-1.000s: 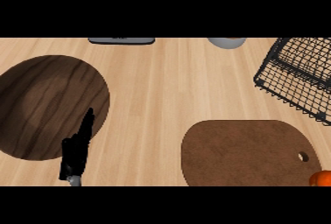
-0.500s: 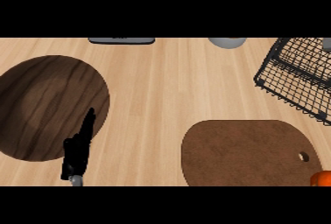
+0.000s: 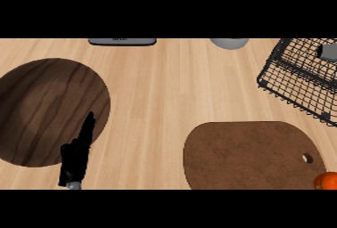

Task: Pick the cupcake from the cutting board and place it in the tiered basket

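Nearest you, at the lower left, the left robot hand [image 3: 74, 160] comes up from the bottom edge. You see it edge-on, a narrow black shape with its fingers straight and pressed together, pointing away from you, and nothing is held in it. It overlaps the lower right rim of a dark wooden plate [image 3: 46, 107], which fills much of the left side of the table [image 3: 171, 89]. At the lower right corner you get only a sliver of an orange rounded thing [image 3: 327, 180], cut off by the frame edge. It lies at the right end of the cutting board [image 3: 250, 156], and from what shows you cannot tell whether this is the cupcake or whether it rests on the board or just off it. The cutting board is a brown rounded slab with a small hole near its right end, lying flat on the light wood and well apart from the robot hand. Further off, at the upper right, the black wire tiered basket [image 3: 296, 84] stands on the table, with a small grey thing [image 3: 327, 51] showing inside it near the top edge. Farthest away, along the top edge, you can see the lower part of a grey rounded vessel [image 3: 230, 42] and, to its left, a grey flat object [image 3: 122, 41], both cut off by the frame.
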You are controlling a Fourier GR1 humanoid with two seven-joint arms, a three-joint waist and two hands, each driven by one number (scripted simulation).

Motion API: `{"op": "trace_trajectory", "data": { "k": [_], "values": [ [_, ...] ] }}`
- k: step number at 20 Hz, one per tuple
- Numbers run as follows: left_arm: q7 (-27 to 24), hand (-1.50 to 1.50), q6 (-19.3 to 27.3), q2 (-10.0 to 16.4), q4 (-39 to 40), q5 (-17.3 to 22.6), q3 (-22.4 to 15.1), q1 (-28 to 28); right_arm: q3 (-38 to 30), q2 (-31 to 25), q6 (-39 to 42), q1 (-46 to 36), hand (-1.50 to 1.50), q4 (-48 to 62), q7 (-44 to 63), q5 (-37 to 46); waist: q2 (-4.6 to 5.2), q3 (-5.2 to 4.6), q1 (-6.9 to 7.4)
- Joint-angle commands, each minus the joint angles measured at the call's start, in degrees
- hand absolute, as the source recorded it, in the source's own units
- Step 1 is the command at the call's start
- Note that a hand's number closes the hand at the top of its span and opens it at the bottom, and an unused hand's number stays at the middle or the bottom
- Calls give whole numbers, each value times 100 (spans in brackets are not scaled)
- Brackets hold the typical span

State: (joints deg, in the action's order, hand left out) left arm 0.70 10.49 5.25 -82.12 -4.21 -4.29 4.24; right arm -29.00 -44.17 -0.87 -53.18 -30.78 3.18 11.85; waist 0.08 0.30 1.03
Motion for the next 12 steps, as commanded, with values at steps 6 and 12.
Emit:
{"op": "trace_trajectory", "data": {
  "k": [6, 12],
  "values": [
    [424, 0, 192, -197, -151, -102, -129, 68, -866, -1093, -1009, 328, -150, 132, 130, -301, -2, -24, -102],
    [2, 0, 54, -52, 431, 58, 207, -57, -1722, -2379, 158, 1288, -150, 640, -69, -962, 8, -22, -253]
  ]
}}
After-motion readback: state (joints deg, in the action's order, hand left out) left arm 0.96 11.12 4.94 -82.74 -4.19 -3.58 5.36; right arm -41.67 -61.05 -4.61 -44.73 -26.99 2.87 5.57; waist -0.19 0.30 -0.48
